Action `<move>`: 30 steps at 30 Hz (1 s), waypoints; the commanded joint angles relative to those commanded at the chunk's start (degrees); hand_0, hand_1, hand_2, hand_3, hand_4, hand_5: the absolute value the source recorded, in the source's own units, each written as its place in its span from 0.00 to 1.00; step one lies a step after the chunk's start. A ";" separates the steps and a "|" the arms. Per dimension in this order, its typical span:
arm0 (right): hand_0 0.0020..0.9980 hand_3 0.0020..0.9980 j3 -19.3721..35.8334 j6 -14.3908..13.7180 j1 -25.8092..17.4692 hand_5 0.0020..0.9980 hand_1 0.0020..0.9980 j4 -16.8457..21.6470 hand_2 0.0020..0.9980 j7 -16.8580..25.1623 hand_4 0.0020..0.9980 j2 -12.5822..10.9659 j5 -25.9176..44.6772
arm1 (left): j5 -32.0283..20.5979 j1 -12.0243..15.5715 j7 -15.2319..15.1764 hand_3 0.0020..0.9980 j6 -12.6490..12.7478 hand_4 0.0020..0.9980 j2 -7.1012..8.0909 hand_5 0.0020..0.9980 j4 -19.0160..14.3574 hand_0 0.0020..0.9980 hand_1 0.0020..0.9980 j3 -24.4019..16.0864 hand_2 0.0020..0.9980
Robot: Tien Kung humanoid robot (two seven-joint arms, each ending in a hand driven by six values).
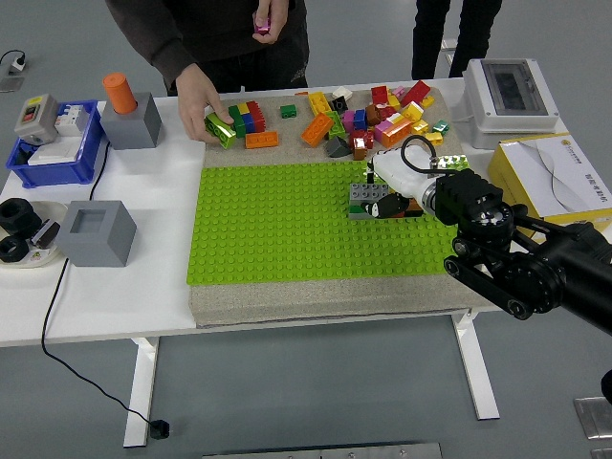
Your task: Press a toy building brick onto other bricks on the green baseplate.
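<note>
The green baseplate (287, 225) lies on a beige mat in the middle of the table. A grey brick (366, 194) sits on top of other bricks at the plate's right side. My right hand (392, 196) rests on that stack, its black fingers open at the grey brick. A pile of loose coloured bricks (368, 120) lies on the mat behind the plate. A person at the far side sets a shiny green brick (221, 131) down with one hand next to a small block of bricks (247, 118), and holds a pink brick (261, 26) in the other. My left hand is out of view.
A grey block with an orange cylinder (129, 113) and a blue bin (53, 143) stand at the back left. A hollow grey block (97, 232) and black rollers (19, 229) are at the left. A white box (509, 91) and a cardboard box (559, 182) stand at the right.
</note>
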 joint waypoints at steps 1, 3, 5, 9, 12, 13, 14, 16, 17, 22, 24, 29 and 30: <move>0.81 0.65 -0.02 -0.01 0.02 0.39 0.84 0.00 0.87 0.01 0.72 -0.02 -0.05 | 0.01 0.00 0.00 0.43 -0.01 1.00 0.00 0.84 0.00 0.79 0.80 -0.01 0.79; 0.81 0.65 -0.07 -0.01 0.04 0.39 0.84 -0.01 0.87 0.04 0.72 -0.07 -0.10 | -0.01 -0.01 0.01 0.43 -0.03 1.00 0.02 0.84 0.00 0.79 0.80 0.01 0.79; 0.81 0.66 -0.11 -0.01 0.05 0.39 0.84 -0.03 0.87 0.06 0.72 -0.12 -0.13 | 0.00 -0.02 0.02 0.43 -0.05 1.00 0.03 0.84 0.00 0.79 0.80 -0.01 0.78; 0.81 0.66 -0.15 0.00 0.06 0.39 0.84 -0.15 0.87 0.10 0.72 -0.19 -0.12 | 0.00 -0.05 0.04 0.43 -0.10 1.00 0.05 0.84 0.00 0.79 0.80 -0.01 0.78; 0.81 0.66 -0.20 -0.01 0.08 0.39 0.84 -0.21 0.87 0.12 0.72 -0.21 -0.11 | 0.02 -0.08 0.05 0.43 -0.13 1.00 0.05 0.84 0.00 0.79 0.80 -0.04 0.78; 0.81 0.66 -0.22 -0.02 0.09 0.39 0.84 -0.22 0.87 0.13 0.72 -0.21 -0.08 | 0.01 -0.09 0.05 0.43 -0.14 1.00 0.06 0.84 0.00 0.79 0.80 -0.03 0.78; 0.81 0.66 -0.25 -0.01 0.10 0.39 0.84 -0.23 0.87 0.14 0.72 -0.21 -0.06 | 0.02 -0.10 0.06 0.43 -0.16 1.00 0.06 0.84 0.00 0.79 0.80 -0.04 0.78; 0.81 0.66 -0.32 0.00 0.12 0.39 0.84 -0.23 0.87 0.14 0.72 -0.21 -0.02 | 0.05 -0.11 0.07 0.43 -0.19 1.00 0.07 0.84 0.00 0.79 0.80 -0.06 0.78; 0.81 0.66 -0.35 0.01 0.12 0.39 0.84 -0.22 0.87 0.14 0.72 -0.21 0.01 | 0.05 -0.11 0.07 0.43 -0.20 1.00 0.07 0.84 0.00 0.79 0.80 -0.06 0.78; 0.81 0.66 -0.38 0.01 0.09 0.39 0.84 0.12 0.87 0.27 0.72 -0.33 0.28 | -0.14 -0.05 0.18 0.43 -0.27 1.00 0.05 0.84 0.00 0.79 0.80 0.01 0.78; 0.81 0.68 -0.32 -0.04 0.06 0.38 0.84 0.47 0.88 0.38 0.75 -0.44 0.53 | -0.19 -0.01 0.21 0.43 -0.29 1.00 0.03 0.84 0.00 0.79 0.80 0.00 0.78; 0.81 0.75 0.15 -0.10 -0.07 0.49 0.84 2.63 0.88 0.86 0.93 -1.00 1.58 | -0.13 0.18 0.31 0.43 -0.36 1.00 -0.06 0.85 0.00 0.79 0.80 -0.17 0.78; 0.81 0.75 0.29 -0.11 -0.10 0.49 0.84 3.19 0.88 0.90 0.93 -1.17 1.78 | -0.16 0.21 0.32 0.43 -0.36 1.00 -0.08 0.85 0.00 0.79 0.80 -0.18 0.78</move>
